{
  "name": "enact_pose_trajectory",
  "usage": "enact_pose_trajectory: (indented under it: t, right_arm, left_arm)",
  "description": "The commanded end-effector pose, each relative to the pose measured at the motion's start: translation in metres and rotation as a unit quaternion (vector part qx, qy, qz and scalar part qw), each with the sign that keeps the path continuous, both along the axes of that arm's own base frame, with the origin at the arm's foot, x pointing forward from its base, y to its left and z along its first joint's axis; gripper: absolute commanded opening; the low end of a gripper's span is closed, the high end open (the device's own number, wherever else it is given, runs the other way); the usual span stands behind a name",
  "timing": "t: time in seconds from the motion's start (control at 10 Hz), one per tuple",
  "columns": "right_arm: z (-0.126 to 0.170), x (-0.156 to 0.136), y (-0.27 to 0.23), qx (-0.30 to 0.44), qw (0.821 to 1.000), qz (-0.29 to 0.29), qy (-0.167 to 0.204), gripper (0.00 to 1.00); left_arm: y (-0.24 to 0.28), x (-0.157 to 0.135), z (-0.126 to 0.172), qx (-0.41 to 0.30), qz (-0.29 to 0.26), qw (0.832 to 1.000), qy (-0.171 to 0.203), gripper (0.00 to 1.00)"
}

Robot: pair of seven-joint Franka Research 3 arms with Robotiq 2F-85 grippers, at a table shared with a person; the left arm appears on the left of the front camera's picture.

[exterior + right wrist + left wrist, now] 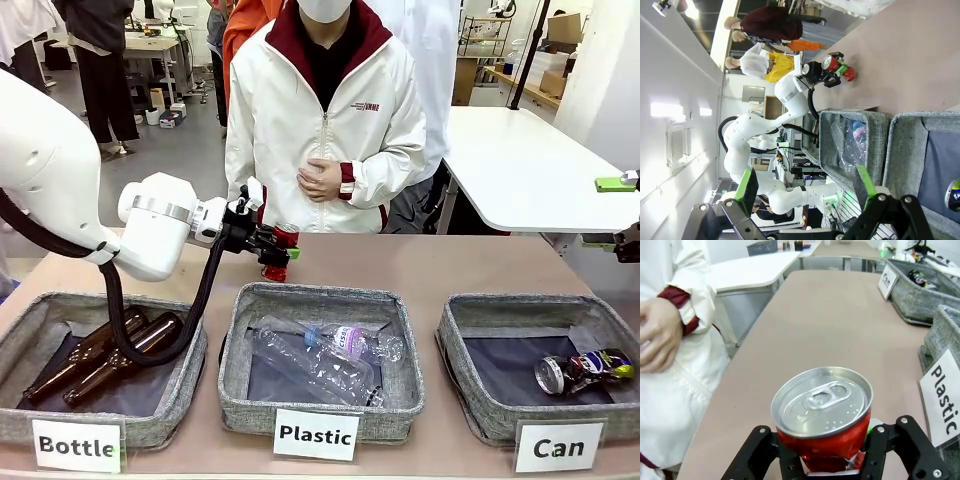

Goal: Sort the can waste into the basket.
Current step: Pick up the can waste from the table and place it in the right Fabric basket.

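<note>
Red can (824, 426) clamped in left end effector (272, 247) over bare tabletop (430, 265), behind Plastic basket (320, 400); right end effector (807, 200) open.

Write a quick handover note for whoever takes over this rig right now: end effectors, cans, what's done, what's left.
Left end effector: shut on the red can, at the table's far side in front of the person.
Right end effector: open, holding nothing, off at the right.
Dark can: already lying in the Can basket.
Done: one can sorted, red can gripped.
Left: carry the red can across to the Can basket and release it.
</note>
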State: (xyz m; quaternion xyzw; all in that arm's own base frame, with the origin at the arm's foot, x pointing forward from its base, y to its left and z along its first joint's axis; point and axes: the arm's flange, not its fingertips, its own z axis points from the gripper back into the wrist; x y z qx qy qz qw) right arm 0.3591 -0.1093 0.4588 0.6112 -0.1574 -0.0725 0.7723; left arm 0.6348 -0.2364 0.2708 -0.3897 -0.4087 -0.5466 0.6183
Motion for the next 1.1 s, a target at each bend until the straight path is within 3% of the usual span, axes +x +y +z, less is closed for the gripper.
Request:
enact_pose_trajectory:
  t: [0.0,0.3,0.4,0.6,0.8,1.0]
  right_arm:
    - [0.001,0.002,0.001,0.008,1.0,-0.003,-0.008,1.0]
    - [0.001,0.002,0.001,0.008,1.0,-0.003,-0.008,1.0]
    - [0.001,0.002,0.001,0.008,1.0,-0.003,-0.008,1.0]
    - [0.001,0.002,0.001,0.008,1.0,-0.003,-0.008,1.0]
    - [0.001,0.002,0.001,0.008,1.0,-0.003,-0.008,1.0]
    - [0.001,0.002,0.001,0.008,1.0,-0.003,-0.008,1.0]
  left_arm:
    - [0.024,-0.002,0.029,-0.02,0.005,0.999,-0.034,0.0]
    - [0.086,-0.034,0.115,-0.024,0.025,0.997,-0.072,0.0]
    - [0.11,-0.057,0.147,-0.016,0.032,0.997,-0.069,0.0]
    - [0.141,-0.111,0.189,-0.036,-0.012,0.999,-0.02,0.0]
    - [0.151,-0.181,0.207,-0.057,-0.066,0.995,0.047,0.0]
    - [0.152,-0.244,0.205,-0.053,-0.132,0.989,0.041,0.0]
